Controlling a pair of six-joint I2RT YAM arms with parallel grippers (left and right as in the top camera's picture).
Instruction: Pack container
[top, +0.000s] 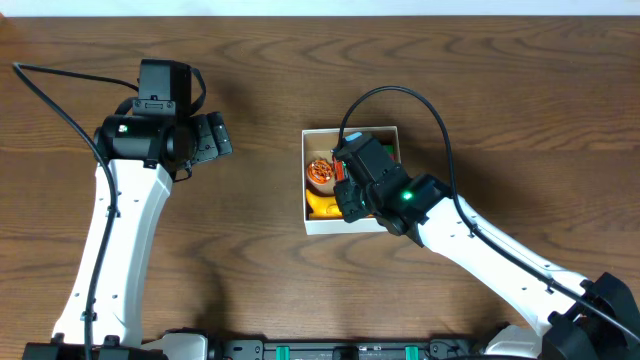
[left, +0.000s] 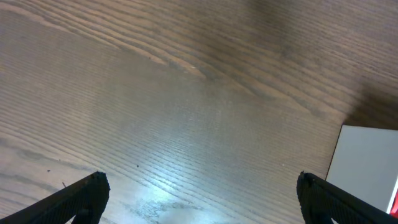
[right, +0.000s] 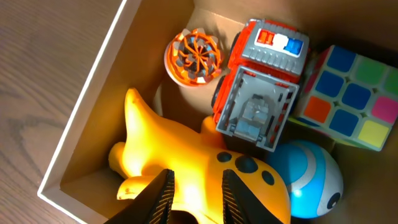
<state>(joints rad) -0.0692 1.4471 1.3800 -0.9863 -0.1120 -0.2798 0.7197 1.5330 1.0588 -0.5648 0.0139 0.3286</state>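
Since the right gripper (right: 196, 182) hangs above the box (right: 102, 112), the relation that matters is plain up and down: the box lies straight beneath it, near the table's middle, with its walls below the fingers. The fingers stand a little apart over the yellow toy (right: 180, 149), whose body shows in the gap between them; I cannot tell whether the pads touch it. That toy lies along the box's lower left wall, its long body running slantwise from the corner toward the blue ball (right: 311, 177). Beside it are an orange wheel (right: 194, 57), a red truck (right: 261, 93) and a cube (right: 351, 99), packed close, so the floor looks nearly full.

By my reading a toy has been set down.

Well apart to the box's left, the left gripper (left: 202, 193) is spread wide over bare wood with nothing between its fingers; only a white corner of the box shows at the edge of its view. So the right arm is much the nearer to the box
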